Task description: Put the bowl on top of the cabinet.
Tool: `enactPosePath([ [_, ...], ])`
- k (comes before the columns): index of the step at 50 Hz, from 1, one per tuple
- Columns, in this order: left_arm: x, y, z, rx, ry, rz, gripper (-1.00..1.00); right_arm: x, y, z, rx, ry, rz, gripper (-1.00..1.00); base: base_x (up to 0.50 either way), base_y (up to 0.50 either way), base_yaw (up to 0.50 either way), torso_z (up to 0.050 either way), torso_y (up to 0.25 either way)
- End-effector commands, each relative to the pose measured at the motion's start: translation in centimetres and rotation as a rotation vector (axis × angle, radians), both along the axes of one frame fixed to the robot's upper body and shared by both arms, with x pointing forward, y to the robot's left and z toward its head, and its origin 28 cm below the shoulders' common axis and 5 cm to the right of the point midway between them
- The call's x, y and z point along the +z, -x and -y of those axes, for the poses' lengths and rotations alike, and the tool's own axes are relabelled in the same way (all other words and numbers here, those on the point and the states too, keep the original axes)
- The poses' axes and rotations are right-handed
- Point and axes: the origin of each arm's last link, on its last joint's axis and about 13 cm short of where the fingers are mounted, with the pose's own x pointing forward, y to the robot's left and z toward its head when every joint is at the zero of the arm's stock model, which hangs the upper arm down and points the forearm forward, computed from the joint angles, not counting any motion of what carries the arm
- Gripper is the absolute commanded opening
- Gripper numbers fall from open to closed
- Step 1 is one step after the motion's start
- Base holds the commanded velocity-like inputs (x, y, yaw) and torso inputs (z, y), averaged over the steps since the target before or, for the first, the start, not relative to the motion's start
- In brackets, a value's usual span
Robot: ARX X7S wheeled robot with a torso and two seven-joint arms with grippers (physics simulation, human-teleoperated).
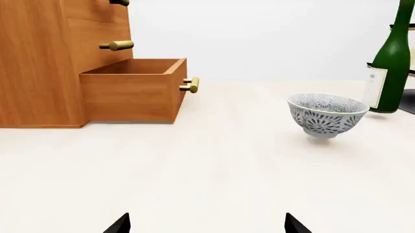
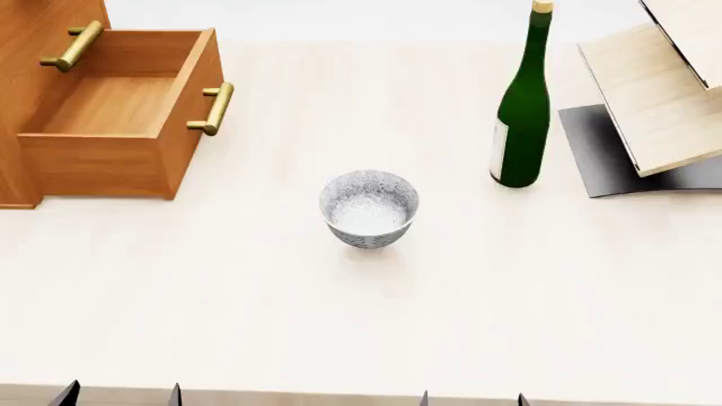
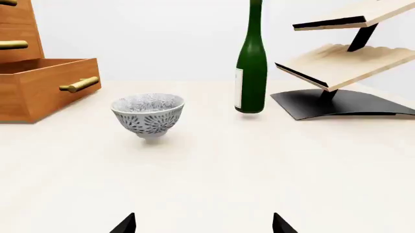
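Note:
The speckled white-grey bowl point(image 2: 369, 208) stands upright on the pale table, near the middle of the head view. It also shows as a bowl point(image 1: 327, 115) in the left wrist view and as a bowl point(image 3: 148, 115) in the right wrist view. The orange-brown cabinet point(image 2: 29, 76) stands at the far left with its lowest drawer point(image 2: 118, 101) pulled out; its top is out of view. My left gripper point(image 2: 118, 394) and right gripper point(image 2: 472, 397) sit at the near table edge, both open and empty, well short of the bowl.
A tall green bottle point(image 2: 523, 110) stands right of the bowl. Further right is a pale slatted rack point(image 2: 660, 85) on a dark base point(image 2: 604, 152). Brass bar handles point(image 2: 215, 108) stick out from the drawers. The table point(image 2: 338, 321) runs between the grippers and the bowl.

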Motion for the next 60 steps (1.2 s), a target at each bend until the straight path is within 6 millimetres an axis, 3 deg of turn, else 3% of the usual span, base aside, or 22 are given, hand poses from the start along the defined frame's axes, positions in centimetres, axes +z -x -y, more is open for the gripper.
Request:
enactPosePath([
  [1,0.0,0.0,0.0,0.002,0.003,0.004,1.0,-0.1,-0.1,-0.1,0.001,0.017,-0.012,1.0,0.0,0.0,0.0,0.0,0.0],
  [6,0.0,-0.2,-0.2,0.024,0.024,-0.003,1.0,-0.5,-0.4,-0.4,-0.003,0.092,-0.066,1.0,0.0,0.0,0.0,0.0,0.0],
  [29,0.3,-0.1,-0.4,0.051,0.045,0.028,1.0,0.4,0.1,-0.2,-0.009,0.014,0.039,1.0,0.0,0.0,0.0,0.0,0.0],
  [38,2.7,0.1,-0.8,0.077,0.059,0.132,1.0,2.5,0.4,0.3,-0.068,0.036,0.11,1.0,0.43,0.0,0.0,0.0,0.0],
  [50,8.3,1.3,-1.3,0.04,0.124,0.276,1.0,7.4,2.0,1.6,-0.124,0.009,0.237,1.0,0.5,0.0,0.0,0.0,0.0],
  [60,9.7,1.8,-1.3,0.021,0.118,0.334,1.0,9.1,2.9,2.2,-0.11,-0.007,0.303,1.0,0.5,0.0,0.0,0.0,0.0],
])
